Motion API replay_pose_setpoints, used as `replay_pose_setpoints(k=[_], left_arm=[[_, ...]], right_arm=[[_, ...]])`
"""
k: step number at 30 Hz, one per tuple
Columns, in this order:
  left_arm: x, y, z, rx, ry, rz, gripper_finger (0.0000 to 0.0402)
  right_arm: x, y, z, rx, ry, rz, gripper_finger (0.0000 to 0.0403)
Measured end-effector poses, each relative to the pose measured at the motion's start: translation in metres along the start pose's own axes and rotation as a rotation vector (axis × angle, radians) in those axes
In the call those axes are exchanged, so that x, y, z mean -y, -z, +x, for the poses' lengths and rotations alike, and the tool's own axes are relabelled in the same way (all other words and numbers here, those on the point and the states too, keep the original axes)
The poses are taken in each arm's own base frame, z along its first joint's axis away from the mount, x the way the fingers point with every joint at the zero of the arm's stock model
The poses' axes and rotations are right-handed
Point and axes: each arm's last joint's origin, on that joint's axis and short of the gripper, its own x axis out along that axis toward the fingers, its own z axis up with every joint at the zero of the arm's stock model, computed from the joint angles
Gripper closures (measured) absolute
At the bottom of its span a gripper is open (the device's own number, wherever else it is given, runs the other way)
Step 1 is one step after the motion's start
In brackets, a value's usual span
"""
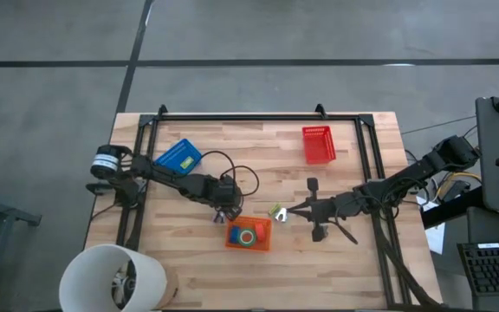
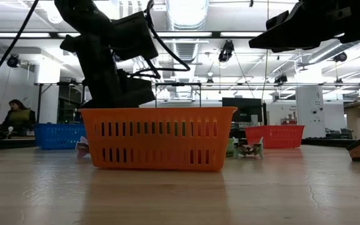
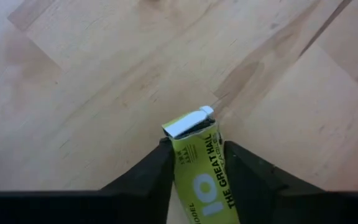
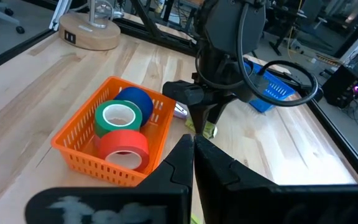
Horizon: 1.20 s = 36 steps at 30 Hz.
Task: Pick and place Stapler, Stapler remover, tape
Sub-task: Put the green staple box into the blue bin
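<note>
Wooden desk (image 1: 189, 251) carries an orange basket (image 1: 249, 235) near its front middle, a blue basket (image 1: 178, 157) far to the left and a red basket (image 1: 318, 144) far to the right. Just beside the orange basket the left tool (image 3: 196, 163) has its fingers (image 3: 151, 174) partly closed around a yellow-green stapler box (image 3: 199, 168) on the desk, while the right tool (image 4: 191, 155) hangs shut nearby, holding nothing. Green tape (image 4: 117, 118), red tape (image 4: 125, 148) and a blue roll (image 4: 135, 100) lie in the orange basket.
</note>
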Motion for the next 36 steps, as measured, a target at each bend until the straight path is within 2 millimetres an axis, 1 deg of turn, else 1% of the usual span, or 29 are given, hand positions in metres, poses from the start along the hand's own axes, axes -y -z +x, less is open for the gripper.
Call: replay_pose_setpoints(k=[3, 5, 14, 21, 25, 30, 36], left_arm=[[0.000, 0.000, 0.000, 0.004, -0.004, 0.005, 0.0288], [-0.001, -0.001, 0.000, 0.019, -0.016, 0.005, 0.0292], [-0.005, -0.001, -0.006, 0.035, -0.055, 0.010, 0.0281], [-0.011, -0.002, -0.017, 0.059, -0.107, 0.015, 0.0284], [-0.019, -0.004, -0.029, 0.066, -0.148, 0.012, 0.0282], [-0.034, -0.005, -0.050, 0.091, -0.230, 0.000, 0.0283], [-0.060, -0.007, -0.079, 0.130, -0.367, -0.033, 0.0279]], right_arm=[[0.000, 0.000, 0.000, 0.000, 0.000, 0.000, 0.0394], [0.000, 0.000, 0.000, 0.000, 0.000, 0.000, 0.0394], [0.000, 0.000, 0.000, -0.001, 0.000, 0.002, 0.0394], [0.000, 0.000, 0.000, -0.001, 0.000, 0.001, 0.0394], [0.000, 0.000, 0.000, -0.001, 0.000, 0.000, 0.0394], [0.000, 0.000, 0.000, -0.001, 0.000, 0.002, 0.0394], [0.000, 0.000, 0.000, -0.001, 0.000, 0.002, 0.0394]])
